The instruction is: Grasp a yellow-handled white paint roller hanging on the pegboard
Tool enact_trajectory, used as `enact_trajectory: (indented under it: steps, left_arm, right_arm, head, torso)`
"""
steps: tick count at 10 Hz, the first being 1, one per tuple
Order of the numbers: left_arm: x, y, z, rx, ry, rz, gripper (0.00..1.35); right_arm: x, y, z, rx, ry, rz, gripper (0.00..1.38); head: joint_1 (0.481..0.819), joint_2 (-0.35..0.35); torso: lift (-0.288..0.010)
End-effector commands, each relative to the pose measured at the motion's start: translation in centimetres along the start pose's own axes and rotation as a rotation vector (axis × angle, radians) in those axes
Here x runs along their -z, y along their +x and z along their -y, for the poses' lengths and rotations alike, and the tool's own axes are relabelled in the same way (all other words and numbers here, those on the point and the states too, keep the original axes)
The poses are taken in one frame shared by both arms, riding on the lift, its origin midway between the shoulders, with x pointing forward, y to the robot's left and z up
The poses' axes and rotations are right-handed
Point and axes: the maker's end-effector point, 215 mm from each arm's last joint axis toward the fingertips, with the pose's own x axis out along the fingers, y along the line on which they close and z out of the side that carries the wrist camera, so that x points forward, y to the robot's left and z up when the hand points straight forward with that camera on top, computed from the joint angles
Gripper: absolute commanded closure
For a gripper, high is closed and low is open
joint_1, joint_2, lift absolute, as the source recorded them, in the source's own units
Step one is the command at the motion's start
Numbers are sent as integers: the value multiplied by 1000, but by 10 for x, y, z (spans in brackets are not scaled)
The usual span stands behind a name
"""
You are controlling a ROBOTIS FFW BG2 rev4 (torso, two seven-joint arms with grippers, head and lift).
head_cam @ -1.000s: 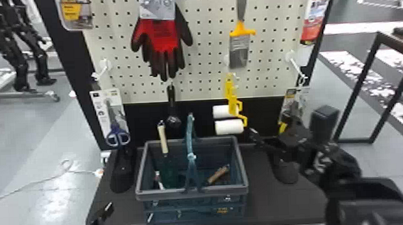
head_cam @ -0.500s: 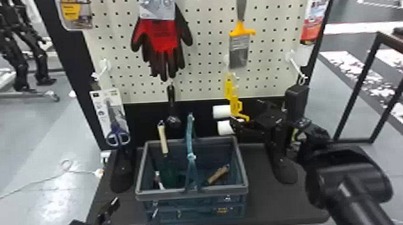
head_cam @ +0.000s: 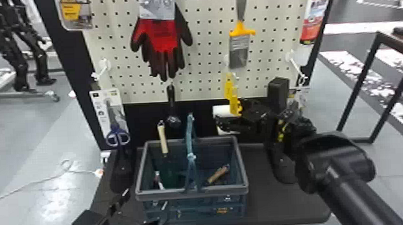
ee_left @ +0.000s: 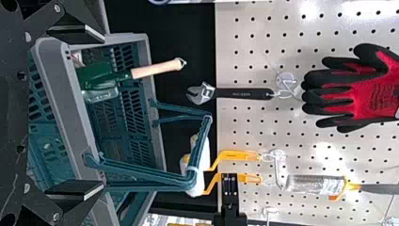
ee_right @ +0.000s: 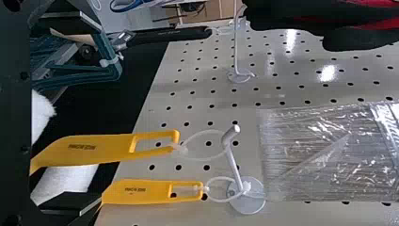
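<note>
Right claw (head_cam: 226, 124): up at the pegboard (head_cam: 203, 19), low on its right half. My fingers are spread apart and clamped on nothing. From my right wrist, one finger (ee_right: 66, 203) lies to one side of the roller heads and its partner to the other. The white sleeves (ee_right: 41, 113) sit in the gap between them. Whether a pad is touching or just clear, I cannot tell.

Task item: two yellow-handled paint rollers (head_cam: 231, 93) share one white hook (ee_right: 237, 165), just below the bagged paintbrush (head_cam: 240, 42). Each of the yellow handles (ee_right: 103, 148) is tied to the hook by a thin white loop (ee_right: 202, 141).

Long axis: the handles hang straight down the board, flat against it, slotted end up at the hook and roller end down. They lie near parallel, one just beside the other. The sleeves run crosswise to that, level and along the board. From the handles they reach toward my left, in front of the black panel under the board.

Left claw (ee_left: 75, 110): parked low at the near edge of the table. Its fingers are apart and hold nothing, and it faces the grey basket (ee_left: 59, 84).

Also noted: a wrench (ee_left: 230, 93) hangs handle-up on its own hook. A red and black glove (ee_left: 357, 87) hangs higher on the board.
</note>
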Motion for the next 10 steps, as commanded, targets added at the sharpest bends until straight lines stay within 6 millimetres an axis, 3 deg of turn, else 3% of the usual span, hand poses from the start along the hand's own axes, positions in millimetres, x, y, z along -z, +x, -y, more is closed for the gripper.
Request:
enact_trajectory:
  steps: [1,2,3,4,7,8,10]
  left_arm:
    - [1,4,4,8,-8,1,206]
    - [1,5,5,15,-9,3,206]
    - [0,6,6,19,-9,6,206]
    - [0,5,5,21,-8,8,206]
    - [0,5,4,24,-4,8,208]
    - [-1,5,4,25,-4,10,206]
    - [0,5,4,25,-4,8,208]
  right_arm:
    - [-7,3,2,-10,-7,-1,87]
    - [-5,3,3,-16,-1,-8,246]
    - [-4,3,3,-16,-3,-8,710]
    - [-7,4,2,-9,-14,4,1087]
    - [-8,3,5,-7,-13,4,1102]
    - [-6,3,4,-7,-13,2,1217]
    - [-5,3,4,-7,-12,1,1217]
  head:
    - [549,0]
    - [549,0]
    - [549,0]
    - [549,0]
    - [549,0]
    - [549,0]
    - [549,0]
  torso:
    - [-100]
    - [-100]
    - [-100]
    - [-100]
    - [-100]
    - [-100]
    - [-100]
